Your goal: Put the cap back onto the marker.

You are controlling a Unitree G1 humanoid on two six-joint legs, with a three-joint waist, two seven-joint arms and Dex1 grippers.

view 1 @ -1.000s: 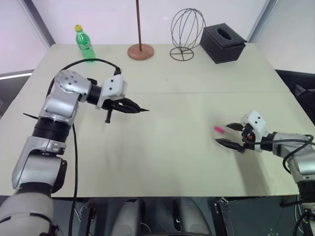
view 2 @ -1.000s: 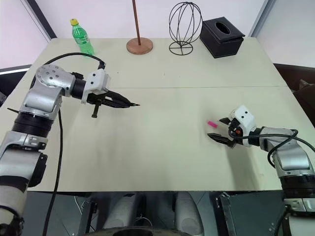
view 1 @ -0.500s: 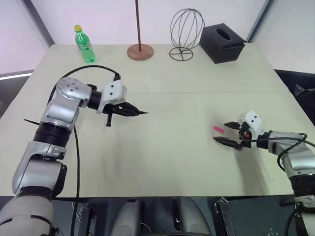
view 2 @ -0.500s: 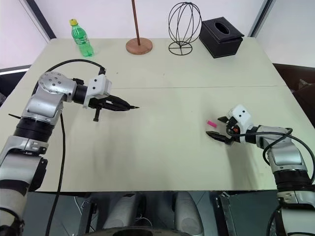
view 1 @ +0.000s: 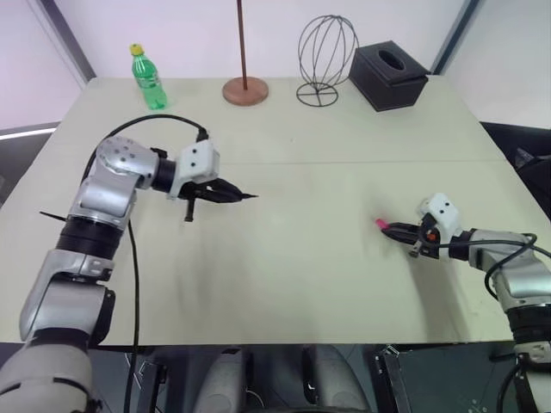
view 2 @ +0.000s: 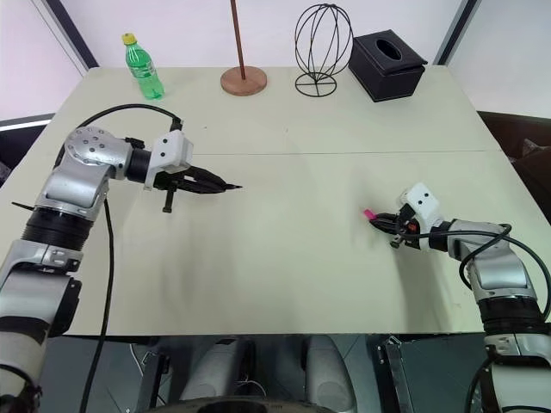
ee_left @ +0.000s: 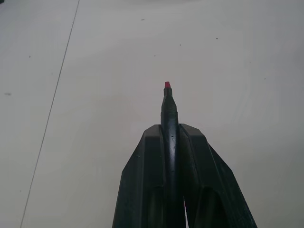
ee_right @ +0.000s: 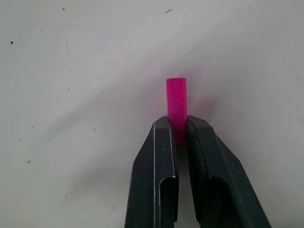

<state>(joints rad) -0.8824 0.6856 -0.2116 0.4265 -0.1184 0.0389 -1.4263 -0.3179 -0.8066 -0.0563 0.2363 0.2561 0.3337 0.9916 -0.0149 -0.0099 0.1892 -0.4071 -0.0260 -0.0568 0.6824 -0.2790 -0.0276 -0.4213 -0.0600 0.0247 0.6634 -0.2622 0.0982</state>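
The right tool (ee_right: 176, 137) is clenched on the tiny bright pink plastic cap (ee_right: 176, 102), low over the worktop (view 1: 301, 258). The left tool (ee_left: 170, 137) grips the thin black marker (ee_left: 168, 118), tip forward. Next: lift the cap and line it up with that tip.

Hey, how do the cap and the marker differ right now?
The cap is a short bright pink cylinder; the marker is a long thin black stick with a red tip. The cap sits in the right gripper, the marker in the left gripper. Both stick out past closed fingers.
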